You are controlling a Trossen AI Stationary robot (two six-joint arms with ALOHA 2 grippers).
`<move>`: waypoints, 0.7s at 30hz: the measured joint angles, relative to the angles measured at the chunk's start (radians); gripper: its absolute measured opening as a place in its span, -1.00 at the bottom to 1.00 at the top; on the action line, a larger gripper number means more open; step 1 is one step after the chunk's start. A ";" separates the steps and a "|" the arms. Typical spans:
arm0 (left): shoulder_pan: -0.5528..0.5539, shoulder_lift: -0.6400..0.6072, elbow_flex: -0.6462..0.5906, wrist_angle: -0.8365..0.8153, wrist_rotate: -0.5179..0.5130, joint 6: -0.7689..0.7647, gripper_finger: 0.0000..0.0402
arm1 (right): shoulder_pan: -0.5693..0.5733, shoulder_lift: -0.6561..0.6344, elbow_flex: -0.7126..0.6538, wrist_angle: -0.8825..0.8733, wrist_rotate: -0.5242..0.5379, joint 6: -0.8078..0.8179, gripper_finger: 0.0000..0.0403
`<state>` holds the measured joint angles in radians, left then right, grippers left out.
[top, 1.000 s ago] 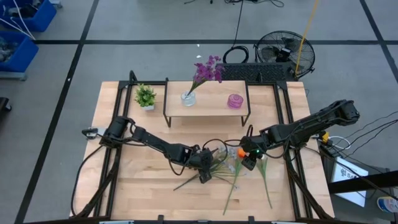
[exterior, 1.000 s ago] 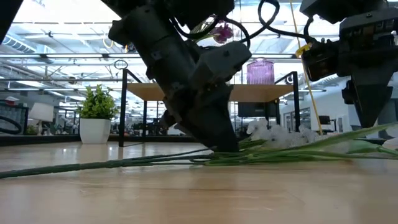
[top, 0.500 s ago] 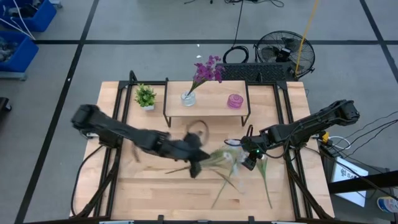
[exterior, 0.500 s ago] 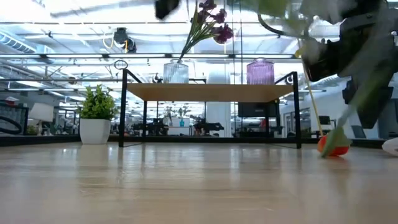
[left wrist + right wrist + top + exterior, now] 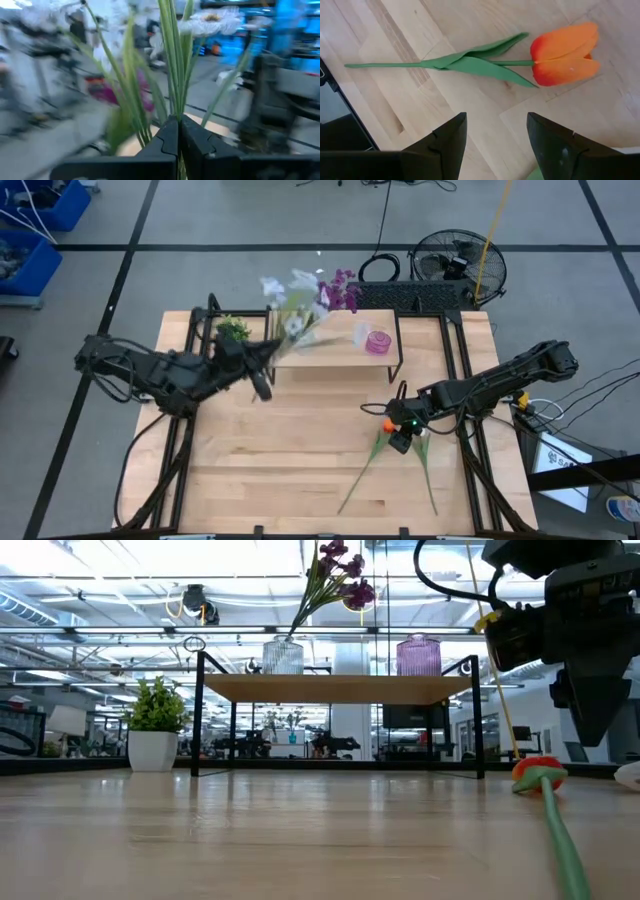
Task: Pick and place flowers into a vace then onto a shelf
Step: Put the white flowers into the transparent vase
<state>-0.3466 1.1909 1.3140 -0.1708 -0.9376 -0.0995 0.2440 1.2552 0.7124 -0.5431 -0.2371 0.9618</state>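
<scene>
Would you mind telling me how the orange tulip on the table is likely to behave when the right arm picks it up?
The orange tulip looks light, as a thin stem carries one bloom. Gripped far down its stem, it would probably droop at the head. Lying flat on the table, it may slide when nudged. The right end effector hangs open above it.

Robotics lab / open industrial workspace. Grey floor point(image 5: 250, 240) w/ black tape lines, blue storage bins point(image 5: 30, 220) in a corner, floor fan point(image 5: 455, 265) & loose cables point(image 5: 380, 265) behind the wood surface point(image 5: 300, 450). Low view: big hall w/ ceiling light strips point(image 5: 130, 580), exposed trusses, workstations beyond.
</scene>
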 joint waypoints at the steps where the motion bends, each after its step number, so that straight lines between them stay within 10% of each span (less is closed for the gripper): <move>1: 0.007 -0.005 0.000 0.026 -0.028 0.042 -0.97 | 0.000 0.000 0.000 0.002 0.000 0.002 -0.01; 8: 0.068 0.036 0.001 0.376 -0.118 0.392 -0.97 | 0.000 0.000 0.000 0.047 0.000 0.001 -0.01; 21: 0.084 0.064 0.000 1.263 0.082 1.209 -0.97 | 0.000 0.000 0.000 0.173 0.000 -0.003 -0.01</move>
<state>-0.2626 1.2550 1.3136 1.0921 -0.8556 1.1099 0.2440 1.2552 0.7124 -0.3698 -0.2370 0.9587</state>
